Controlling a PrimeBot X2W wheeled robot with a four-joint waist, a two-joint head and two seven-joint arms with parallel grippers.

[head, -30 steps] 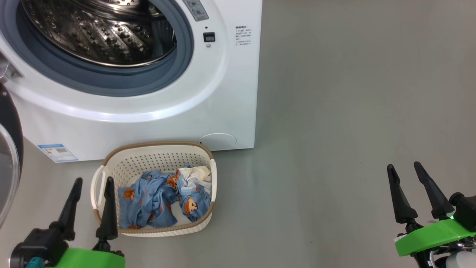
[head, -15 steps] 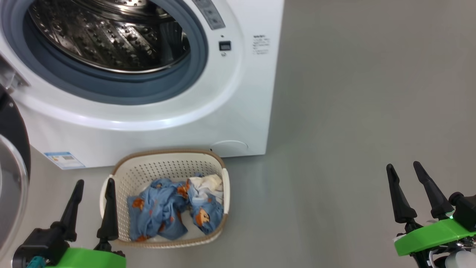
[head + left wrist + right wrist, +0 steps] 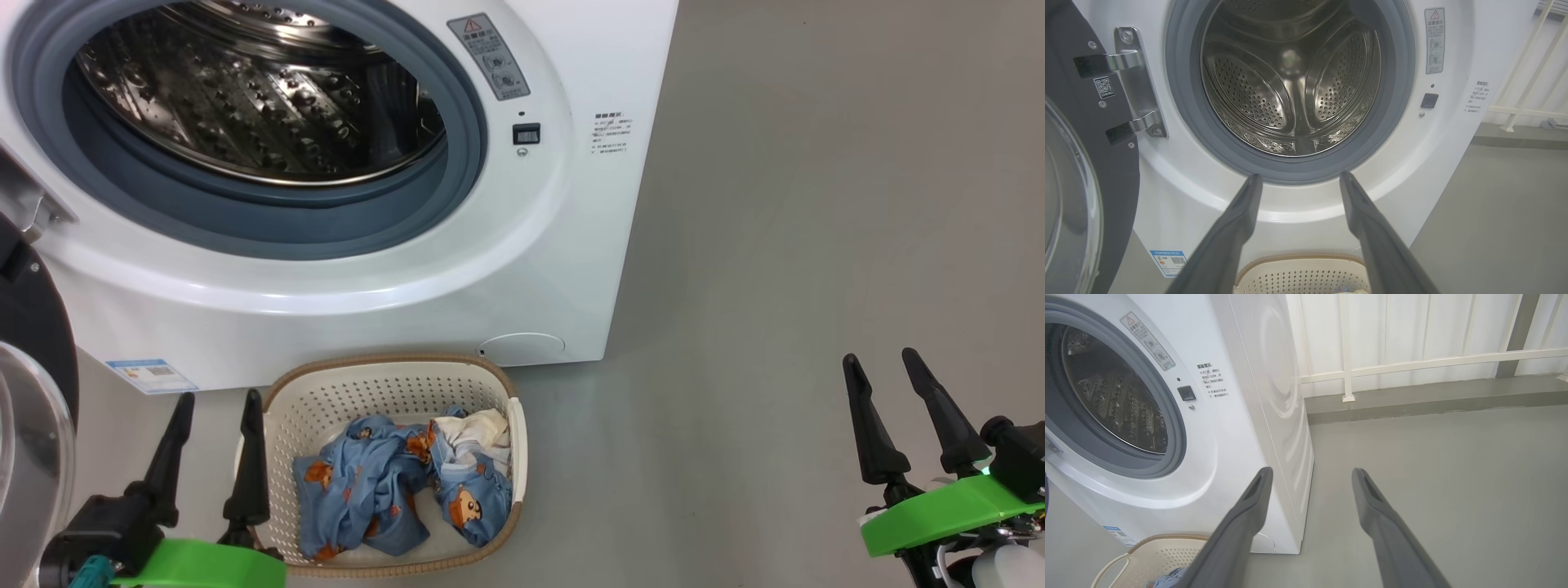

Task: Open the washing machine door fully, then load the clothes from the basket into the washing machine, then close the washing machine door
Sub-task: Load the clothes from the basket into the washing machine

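Beside the left hand [image 3: 220, 394] sits the basket [image 3: 392, 360]; clothes [image 3: 384, 490] inside.

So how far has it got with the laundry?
Done: the washing machine door stands swung open, showing an empty drum. In hand: nothing; the left end effector and right end effector are both open and empty, the left one near the basket. Left: the clothes lie in the basket, to load, then shut the door.
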